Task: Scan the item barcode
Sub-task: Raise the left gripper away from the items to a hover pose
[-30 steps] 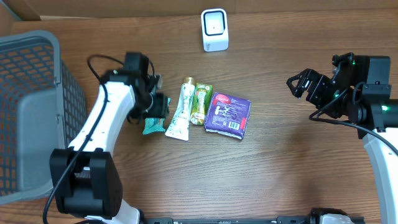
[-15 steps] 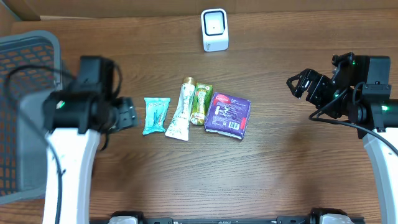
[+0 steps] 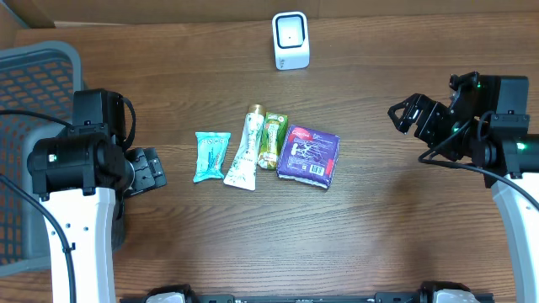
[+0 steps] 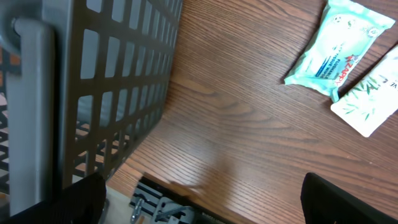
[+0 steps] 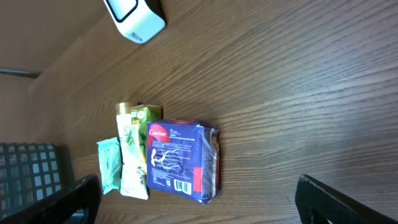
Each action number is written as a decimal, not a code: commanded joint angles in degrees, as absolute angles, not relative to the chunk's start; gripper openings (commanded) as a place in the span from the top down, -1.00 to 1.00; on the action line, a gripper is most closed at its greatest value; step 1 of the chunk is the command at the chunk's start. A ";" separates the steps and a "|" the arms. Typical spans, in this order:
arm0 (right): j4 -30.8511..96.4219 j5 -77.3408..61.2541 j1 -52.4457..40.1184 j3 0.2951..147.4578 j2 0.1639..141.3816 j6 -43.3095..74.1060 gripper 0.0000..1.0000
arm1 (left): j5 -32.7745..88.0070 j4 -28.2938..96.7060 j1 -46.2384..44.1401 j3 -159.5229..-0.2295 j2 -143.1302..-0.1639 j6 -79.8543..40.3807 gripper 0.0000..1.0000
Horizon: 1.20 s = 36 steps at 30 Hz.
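Packets side by side on brown wood-grain table

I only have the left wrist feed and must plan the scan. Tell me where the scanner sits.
Observer: The white scanner stands near the far edge of the table, beyond the row of items.
Operator: List what lies right of the teal pack.
Observer: A white tube, a small green packet, then a purple pack, side by side.
Operator: Report the right gripper.
Observer: The right gripper is open and empty, hovering off to the right of the purple pack.
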<state>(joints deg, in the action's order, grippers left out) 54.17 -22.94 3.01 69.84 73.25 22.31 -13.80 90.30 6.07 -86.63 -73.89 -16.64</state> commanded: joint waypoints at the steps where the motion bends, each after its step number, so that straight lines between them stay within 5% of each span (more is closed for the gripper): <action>1: 54.33 -22.50 3.22 70.39 73.06 22.06 -1.00 | -15.05 90.54 6.52 -87.42 -73.52 -15.20 -0.81; 36: 54.11 -21.61 3.22 70.35 77.28 22.06 -1.00 | -10.44 87.88 21.02 -87.37 -68.88 -10.26 -0.86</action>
